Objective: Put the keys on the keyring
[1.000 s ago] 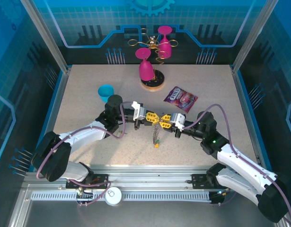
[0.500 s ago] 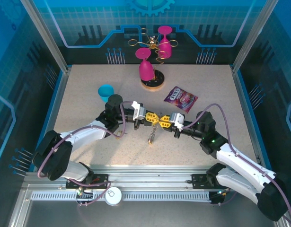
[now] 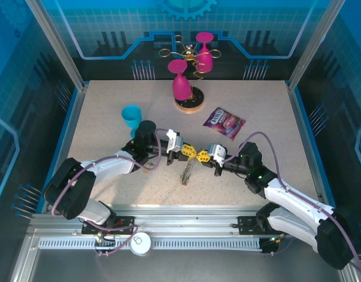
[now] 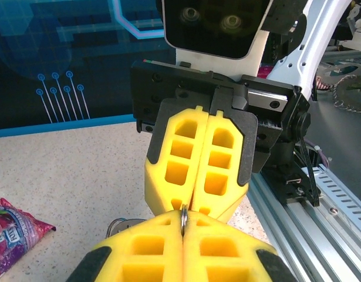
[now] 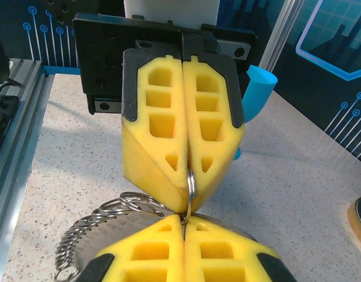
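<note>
Closed since the earlier frame, your right gripper (image 3: 201,156) meets your left gripper (image 3: 192,154) tip-to-tip at mid-table, both blocky yellow, clamped on the thin grey floppy metal keyring (image 3: 186,171).

Both arms reach inward, left tool (image 3: 191,154) pointing 3 o'clock, right tool (image 3: 202,156) pointing 9 o'clock, both pinched shut, basically tip to tip.

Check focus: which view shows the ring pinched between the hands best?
Right wrist view: best, ring sharp with a slight glint, pinched by right hand and left hand. Left wrist view: ring edge-on, just a sliver. Top view: even light, sharp, but too small to judge.
</note>
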`<action>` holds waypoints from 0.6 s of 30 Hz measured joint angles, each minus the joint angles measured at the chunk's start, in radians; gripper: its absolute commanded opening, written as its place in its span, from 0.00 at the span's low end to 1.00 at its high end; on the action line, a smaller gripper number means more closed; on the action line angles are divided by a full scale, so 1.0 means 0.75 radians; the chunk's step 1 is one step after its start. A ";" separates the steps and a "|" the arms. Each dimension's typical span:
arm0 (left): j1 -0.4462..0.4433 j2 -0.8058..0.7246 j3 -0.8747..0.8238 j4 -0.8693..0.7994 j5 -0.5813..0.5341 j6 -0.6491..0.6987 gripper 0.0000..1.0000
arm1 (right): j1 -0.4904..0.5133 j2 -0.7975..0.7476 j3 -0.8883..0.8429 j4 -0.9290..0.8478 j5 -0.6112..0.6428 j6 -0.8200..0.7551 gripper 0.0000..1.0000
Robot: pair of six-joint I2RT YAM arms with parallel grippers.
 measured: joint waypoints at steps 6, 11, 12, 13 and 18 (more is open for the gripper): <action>-0.006 -0.006 -0.015 -0.050 -0.030 0.046 0.07 | 0.003 0.018 -0.003 -0.019 -0.002 -0.002 0.00; -0.008 -0.019 -0.028 -0.121 -0.052 0.103 0.11 | 0.010 0.043 -0.003 -0.043 -0.011 -0.010 0.00; -0.009 -0.022 -0.033 -0.134 -0.060 0.112 0.11 | 0.011 0.049 -0.003 -0.048 -0.012 -0.011 0.00; -0.009 -0.024 -0.037 -0.149 -0.067 0.122 0.11 | 0.011 0.056 -0.003 -0.053 -0.016 -0.015 0.00; -0.009 -0.030 -0.046 -0.244 -0.098 0.181 0.11 | 0.019 0.096 -0.002 -0.079 -0.025 -0.037 0.00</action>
